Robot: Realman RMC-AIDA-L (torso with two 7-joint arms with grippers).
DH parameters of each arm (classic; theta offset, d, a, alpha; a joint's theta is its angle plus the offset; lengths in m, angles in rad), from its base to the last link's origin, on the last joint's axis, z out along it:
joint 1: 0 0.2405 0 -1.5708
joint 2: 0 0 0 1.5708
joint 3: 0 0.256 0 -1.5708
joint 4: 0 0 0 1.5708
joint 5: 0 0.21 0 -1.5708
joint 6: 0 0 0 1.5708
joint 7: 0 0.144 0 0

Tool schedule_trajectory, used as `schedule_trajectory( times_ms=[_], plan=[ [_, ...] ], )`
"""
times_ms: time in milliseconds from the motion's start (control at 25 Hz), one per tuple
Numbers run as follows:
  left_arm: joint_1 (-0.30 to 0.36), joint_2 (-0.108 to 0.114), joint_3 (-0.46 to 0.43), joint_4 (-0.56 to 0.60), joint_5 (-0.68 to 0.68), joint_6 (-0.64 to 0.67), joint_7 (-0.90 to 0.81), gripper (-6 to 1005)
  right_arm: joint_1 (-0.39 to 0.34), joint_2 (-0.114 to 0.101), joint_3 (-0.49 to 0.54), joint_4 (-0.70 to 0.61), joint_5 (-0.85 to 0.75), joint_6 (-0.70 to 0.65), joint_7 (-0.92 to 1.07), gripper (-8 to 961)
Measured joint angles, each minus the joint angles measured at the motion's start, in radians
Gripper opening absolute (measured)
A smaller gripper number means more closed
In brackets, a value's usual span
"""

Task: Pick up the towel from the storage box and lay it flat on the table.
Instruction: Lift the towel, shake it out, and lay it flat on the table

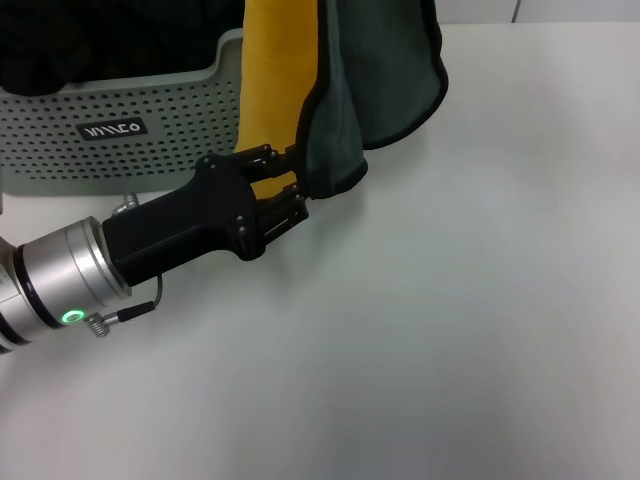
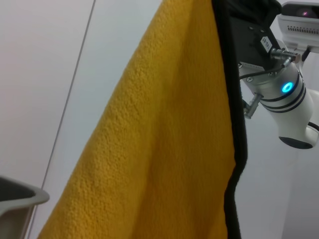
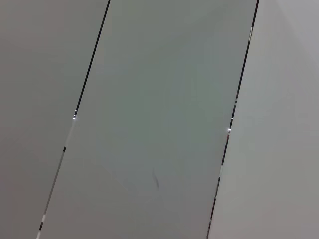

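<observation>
The towel (image 1: 275, 80) hangs in the air over the table (image 1: 450, 330), its yellow face toward the storage box (image 1: 120, 150) and its dark teal face (image 1: 385, 70) folded to the right. Its top is out of the head view. My left gripper (image 1: 298, 177) is at the towel's lower black edge, open, with one jaw on each side of it. In the left wrist view the yellow towel (image 2: 164, 139) fills the middle of the frame. My right gripper (image 2: 241, 17) is at its upper edge and holds it up. The right wrist view shows only bare panels.
The storage box stands at the back left with a black fabric bundle (image 1: 100, 40) inside. A corner of it shows in the left wrist view (image 2: 20, 199). My left arm (image 1: 90, 270) reaches in from the left, low over the table.
</observation>
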Motion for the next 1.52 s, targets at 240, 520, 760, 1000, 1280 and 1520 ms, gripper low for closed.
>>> schedule_trajectory(
  times_ms=[240,520,760,1000,1280,1520],
  plan=[
    [-0.001,0.002,0.003,-0.003,0.0,0.0,0.0,264,0.0,0.002,0.0,0.001,-0.001,0.001,0.0,5],
    [0.001,0.004,0.003,-0.005,0.004,-0.001,0.003,199,-0.007,0.002,-0.001,0.002,0.002,-0.007,-0.001,6],
    [-0.009,0.003,0.003,-0.007,0.007,-0.004,-0.011,89,-0.01,0.003,-0.012,-0.001,0.008,-0.012,-0.001,6],
    [-0.011,0.002,0.001,-0.008,0.002,-0.015,-0.029,41,-0.012,0.007,-0.013,-0.002,0.01,-0.022,0.0,6],
    [0.001,0.008,-0.025,0.011,-0.005,0.009,-0.094,36,-0.066,0.006,-0.006,-0.014,0.018,-0.051,0.014,6],
    [0.028,0.044,-0.103,0.154,0.005,0.195,-0.179,26,-0.278,0.005,0.007,-0.184,0.057,-0.077,0.032,5]
  ],
)
